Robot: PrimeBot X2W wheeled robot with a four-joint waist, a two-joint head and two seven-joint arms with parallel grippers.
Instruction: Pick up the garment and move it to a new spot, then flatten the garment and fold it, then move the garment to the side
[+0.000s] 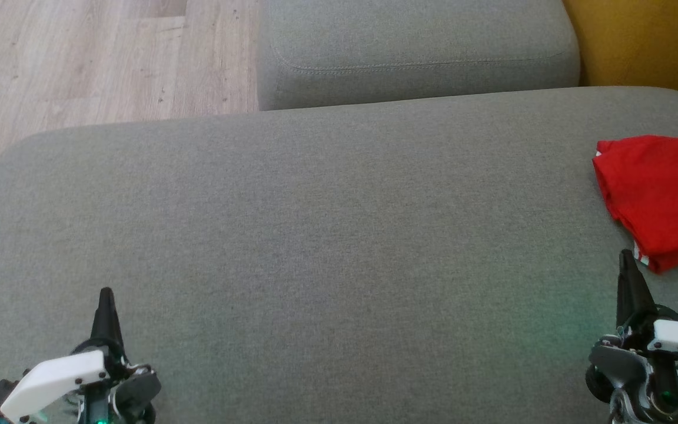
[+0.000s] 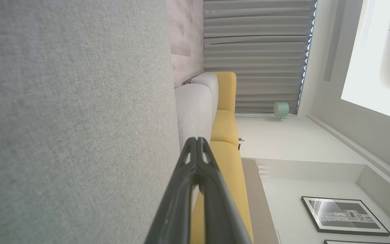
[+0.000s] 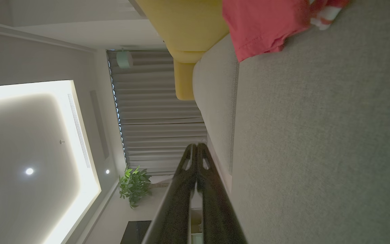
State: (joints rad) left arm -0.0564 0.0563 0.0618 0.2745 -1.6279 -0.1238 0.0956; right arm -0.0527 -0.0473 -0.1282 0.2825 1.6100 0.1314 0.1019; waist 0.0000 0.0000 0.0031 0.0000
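Note:
The garment (image 1: 662, 197) is red and lies folded at the right edge of the grey cushion (image 1: 315, 235); the right wrist view catches its corner (image 3: 262, 23) at the top. My right gripper (image 1: 627, 259) hovers low at the lower right, just short of the garment's near edge, its two dark fingers pressed together with nothing between them (image 3: 196, 147). My left gripper (image 1: 105, 294) rests at the lower left over bare cushion, far from the garment, also shut and empty (image 2: 196, 140).
A second grey cushion (image 1: 415, 53) sits behind the main one, with wooden floor (image 1: 80, 65) to its left and a yellow sofa section (image 1: 651, 41) at the back right. The wrist views show curtains, a ceiling light and a potted plant (image 3: 134, 186).

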